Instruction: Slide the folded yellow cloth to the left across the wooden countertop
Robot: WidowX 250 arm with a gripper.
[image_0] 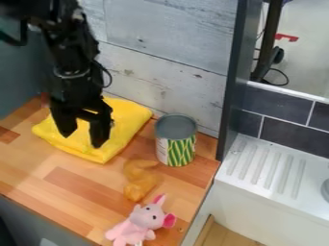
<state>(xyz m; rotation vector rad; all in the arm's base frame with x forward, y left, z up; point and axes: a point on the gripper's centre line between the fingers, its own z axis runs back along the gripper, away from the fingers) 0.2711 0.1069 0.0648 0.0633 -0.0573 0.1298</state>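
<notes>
- Currently, I have my gripper [82,139] pointing down, with its two fingers spread well apart; I see only yellow material below and behind the gap, and no thing is held between them.
- Directly under the gripper lies the yellow cloth [125,115], folded in a thick, soft pad, and it reaches out behind the gripper and to its right side in my view. If the fingertips touch it or stay just above, I cannot tell.
- To the right of the gripper, near the cloth, I see a can [175,146] which stands upright, with grey top and a label of green and yellow stripes.
- Lower and to the right from the gripper, in front of the can, lies an orange-brown object [140,180] of curved shape; what it is exactly, I cannot say.
- Farther in this same direction I find a pink plush toy [143,223] with bright pink ears, near the front edge of the wooden worktop [70,180].
- Behind the gripper and the can rises the wall of pale planks [167,62].
- Well apart to the right, beyond a dark upright panel [230,91], there is a white ridged drainboard [270,168], with dark tiles [292,134] behind it.
</notes>
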